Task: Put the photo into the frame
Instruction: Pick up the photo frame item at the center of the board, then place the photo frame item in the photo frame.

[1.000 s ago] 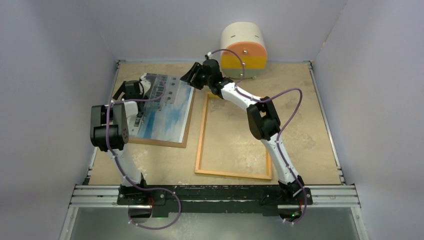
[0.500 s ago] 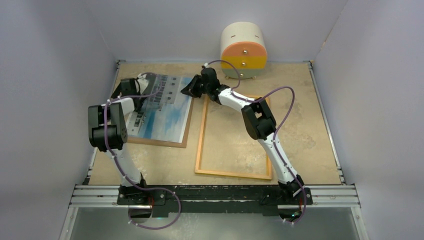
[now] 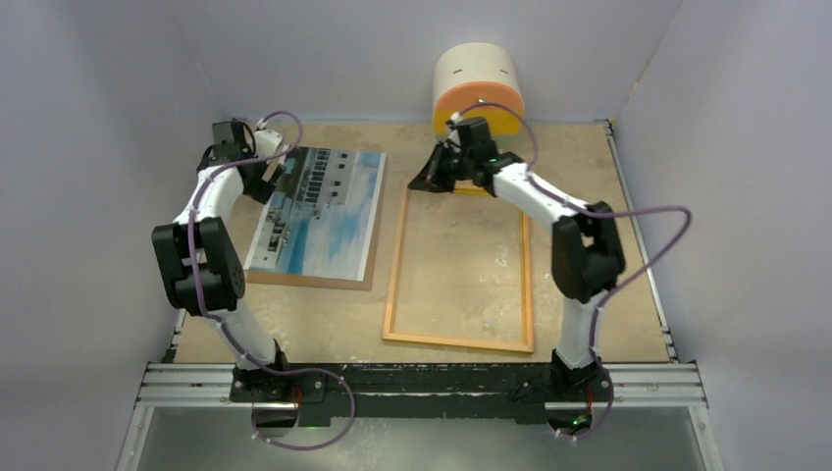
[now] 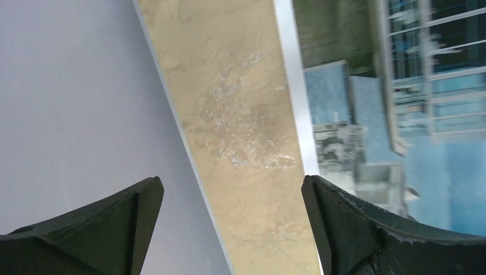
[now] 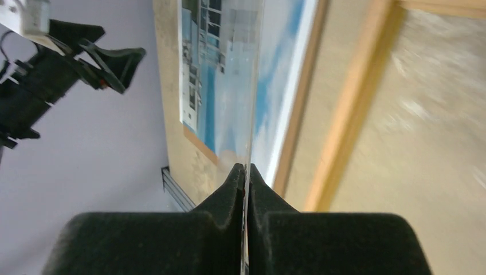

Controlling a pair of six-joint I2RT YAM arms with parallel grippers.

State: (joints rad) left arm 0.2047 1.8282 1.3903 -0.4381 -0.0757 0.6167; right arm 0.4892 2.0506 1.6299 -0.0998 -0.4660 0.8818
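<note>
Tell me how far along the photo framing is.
Done: nothing yet. The photo lies on the brown backing board, and the frame beside it holds no photo. In hand: right gripper shut on a thin clear sheet; left gripper open. To do: seat the photo in the frame.

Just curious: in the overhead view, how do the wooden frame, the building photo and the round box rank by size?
Largest: the frame.
Next: the photo, somewhat smaller.
Smallest: the round box.

R arm swung from photo (image 3: 319,211) corner to frame (image 3: 459,339) far-left corner; R fingers (image 5: 229,197) closed on clear pane (image 5: 256,86). L fingers (image 4: 129,229) backed off photo.
</note>
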